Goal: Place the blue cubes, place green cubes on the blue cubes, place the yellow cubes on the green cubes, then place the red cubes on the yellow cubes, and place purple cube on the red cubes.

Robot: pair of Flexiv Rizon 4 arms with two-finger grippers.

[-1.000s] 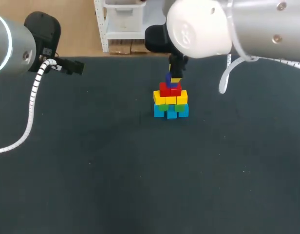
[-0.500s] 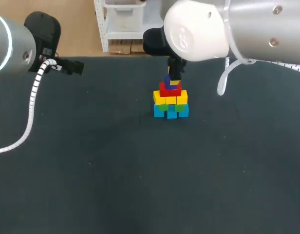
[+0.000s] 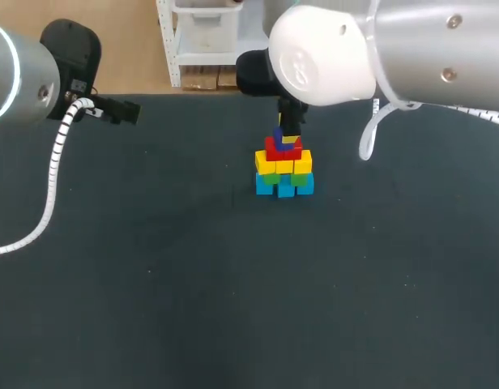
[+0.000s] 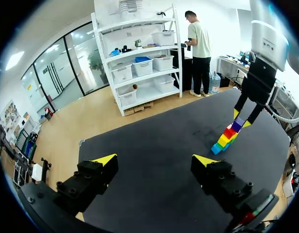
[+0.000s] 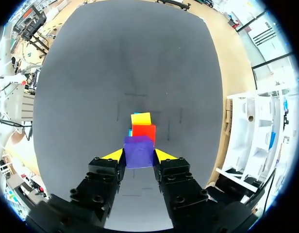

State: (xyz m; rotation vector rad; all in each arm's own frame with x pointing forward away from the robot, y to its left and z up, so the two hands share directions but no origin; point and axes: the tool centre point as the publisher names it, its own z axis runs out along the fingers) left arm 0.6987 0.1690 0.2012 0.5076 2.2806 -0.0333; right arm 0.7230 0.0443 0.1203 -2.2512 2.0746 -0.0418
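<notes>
The left arm sits at the far left edge of the tabletop (image 3: 152,267), well apart from the cubes, with its left pincer (image 4: 154,161) spread wide and holding nothing, hovering over bare dark surface and pointing across toward the stack. Near the middle of the tabletop's far part stands the tiered stack: blue cubes (image 3: 284,188) at the bottom, green cubes (image 3: 268,180) on them, yellow cubes (image 3: 283,165) above, then red cubes (image 3: 280,150). The right arm comes in from the right, its big white joint high over the stack and its wrist pointing straight down. The right pincer (image 5: 139,155) is pinching the purple cube (image 5: 138,149) from two sides, right over the red cubes at the top of the stack; whether the cube already rests on them cannot be told.
</notes>
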